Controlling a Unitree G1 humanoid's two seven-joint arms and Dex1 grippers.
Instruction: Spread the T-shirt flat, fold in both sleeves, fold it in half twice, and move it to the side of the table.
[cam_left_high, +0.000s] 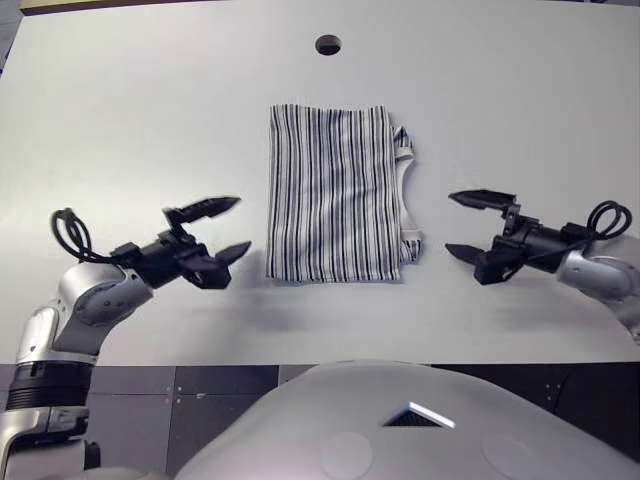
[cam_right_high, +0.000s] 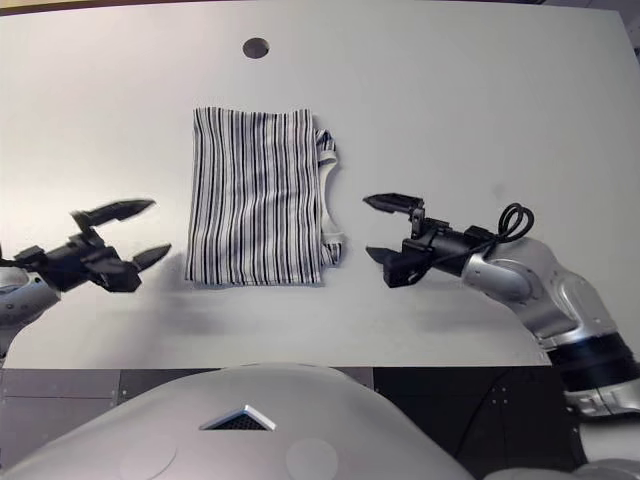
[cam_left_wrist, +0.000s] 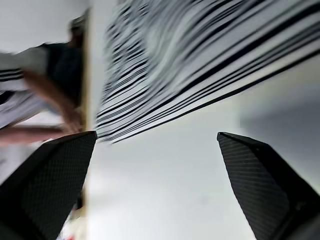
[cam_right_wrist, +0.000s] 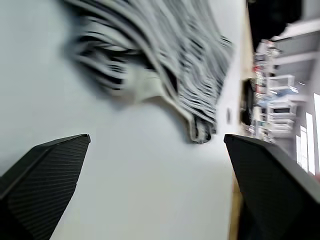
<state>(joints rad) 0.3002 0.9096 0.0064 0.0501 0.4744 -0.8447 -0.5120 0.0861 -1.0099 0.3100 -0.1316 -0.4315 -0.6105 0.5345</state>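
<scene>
A black-and-white striped T-shirt (cam_left_high: 335, 192) lies folded into a tall rectangle in the middle of the white table (cam_left_high: 140, 120), with its collar and a layer edge sticking out on the right side (cam_left_high: 405, 160). My left gripper (cam_left_high: 237, 228) hovers open just left of the shirt's near left corner, touching nothing. My right gripper (cam_left_high: 458, 224) is open too, a short way right of the shirt's near right corner. In the wrist views the striped T-shirt (cam_left_wrist: 190, 65) (cam_right_wrist: 165, 60) lies beyond the spread fingers.
A dark round hole (cam_left_high: 327, 44) sits in the table behind the shirt. Bare table surface stretches on both sides of the shirt and along the near edge (cam_left_high: 330, 355).
</scene>
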